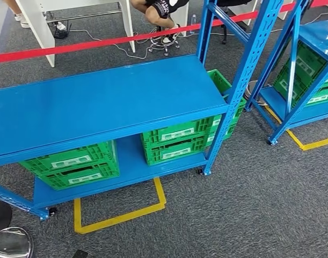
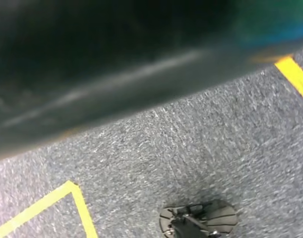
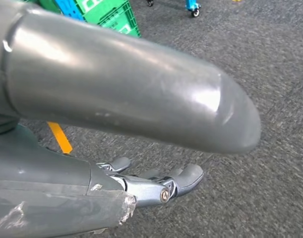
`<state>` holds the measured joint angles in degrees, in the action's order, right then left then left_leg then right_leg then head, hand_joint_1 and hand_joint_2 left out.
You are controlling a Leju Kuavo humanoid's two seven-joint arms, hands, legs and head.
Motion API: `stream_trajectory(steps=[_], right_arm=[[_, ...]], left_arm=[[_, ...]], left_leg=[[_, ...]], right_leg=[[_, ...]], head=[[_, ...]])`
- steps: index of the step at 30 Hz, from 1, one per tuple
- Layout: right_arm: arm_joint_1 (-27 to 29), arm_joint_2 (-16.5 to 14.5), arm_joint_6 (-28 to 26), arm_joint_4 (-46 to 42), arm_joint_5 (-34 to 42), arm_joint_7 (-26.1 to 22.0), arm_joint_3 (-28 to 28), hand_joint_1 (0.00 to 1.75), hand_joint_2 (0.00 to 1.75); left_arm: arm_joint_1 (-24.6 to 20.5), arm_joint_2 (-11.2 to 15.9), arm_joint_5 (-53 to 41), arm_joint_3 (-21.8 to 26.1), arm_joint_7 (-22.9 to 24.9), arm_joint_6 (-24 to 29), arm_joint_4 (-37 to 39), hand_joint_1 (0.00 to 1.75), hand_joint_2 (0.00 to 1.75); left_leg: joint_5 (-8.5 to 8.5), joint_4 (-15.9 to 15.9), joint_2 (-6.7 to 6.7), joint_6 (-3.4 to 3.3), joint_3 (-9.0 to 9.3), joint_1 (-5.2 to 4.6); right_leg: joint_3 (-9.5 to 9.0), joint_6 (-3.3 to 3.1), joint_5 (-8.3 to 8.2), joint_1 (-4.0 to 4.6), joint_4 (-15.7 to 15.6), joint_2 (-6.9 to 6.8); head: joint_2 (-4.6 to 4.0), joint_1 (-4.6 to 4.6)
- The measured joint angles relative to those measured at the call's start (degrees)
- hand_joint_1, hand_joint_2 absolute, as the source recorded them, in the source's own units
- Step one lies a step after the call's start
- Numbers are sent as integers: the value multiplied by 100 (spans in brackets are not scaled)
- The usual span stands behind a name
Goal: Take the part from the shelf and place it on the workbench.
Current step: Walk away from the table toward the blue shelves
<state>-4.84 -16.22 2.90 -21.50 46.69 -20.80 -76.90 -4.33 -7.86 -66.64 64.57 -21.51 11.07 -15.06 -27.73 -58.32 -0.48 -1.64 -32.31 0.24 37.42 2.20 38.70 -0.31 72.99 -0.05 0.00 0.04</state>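
Note:
A long blue shelf unit (image 1: pixel 105 102) stands in front of me in the head view, its top board a plain blue surface. On its lower board sit green crates (image 1: pixel 73 164), with more at the right (image 1: pixel 174 141). My right hand (image 3: pixel 104 114) hangs over the grey carpet, thick grey thumb across the picture, darker fingers (image 3: pixel 179 181) stretched out with nothing in them. A dark blurred mass (image 2: pixel 104 64) close to the left wrist camera may be my left hand; how its fingers lie I cannot make out.
A second blue shelf (image 1: pixel 312 37) with green crates (image 1: pixel 304 70) stands at the right. Red barrier tape (image 1: pixel 93 44) runs behind the shelves. Yellow floor tape (image 1: pixel 117 217) marks the carpet. A seated person (image 1: pixel 162 8) and white table legs (image 1: pixel 36 27) are beyond.

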Motion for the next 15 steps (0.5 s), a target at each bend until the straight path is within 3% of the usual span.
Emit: stream_trajectory(steps=[1, 2, 4, 6, 9, 11, 12, 15], right_arm=[[5, 4, 0, 0, 1, 0, -1, 0, 0], [10, 9, 0, 0, 1, 0, -1, 0, 0], [10, 20, 1, 0, 0, -1, -2, 0, 0], [3, 24, 1, 4, -1, 0, 1, 0, 0], [1, 24, -2, 8, -2, 0, 2, 0, 0], [1, 25, 1, 8, -2, -1, 1, 0, 0], [0, 26, 2, 8, -1, -1, 1, 0, 0], [4, 25, 2, 8, 0, -1, 1, 0, 0]], left_arm=[[5, -8, -2, 0, 0, -1, 0, 0, 0], [9, -16, -4, 0, 0, 0, 0, 0, 0], [9, -26, -5, 0, 0, 1, 0, 0, 0], [1, -25, -5, 1, 0, 2, 0, 0, 0], [4, -18, -5, 3, 0, 3, 0, 0, 0], [3, -12, -5, 4, 0, 3, 0, 0, 0], [-3, -10, -8, 5, 0, -1, 0, 0, 0], [-8, -18, -30, 6, 0, -20, 0, 0, 0]], left_leg=[[-10, -2, -8, 3, 4, 3], [-21, -6, -21, 14, 14, 9], [-56, -12, -53, 63, 48, 23], [-90, -38, -81, 129, 67, 9], [-90, -38, -98, 202, 64, -4], [-203, -164, -66, 248, 15, 7], [-340, -378, -43, 273, -81, 13], [-792, -1424, -6, 313, -593, 21]], right_leg=[[78, 22, -24, -13, 108, 0], [54, 41, -166, -28, 2, -1], [-235, 72, -599, -60, -680, 10], [-502, 44, -839, -74, -1239, 40], [-566, -58, -870, -66, -1345, 46], [-578, -129, -882, -76, -1368, 26], [-585, -163, -887, -84, -1381, 10], [-591, -212, -872, -74, -1382, -48]], head=[[0, -2], [0, -1], [0, 1], [0, -2], [0, -9], [0, -20], [0, -29], [0, -44]])
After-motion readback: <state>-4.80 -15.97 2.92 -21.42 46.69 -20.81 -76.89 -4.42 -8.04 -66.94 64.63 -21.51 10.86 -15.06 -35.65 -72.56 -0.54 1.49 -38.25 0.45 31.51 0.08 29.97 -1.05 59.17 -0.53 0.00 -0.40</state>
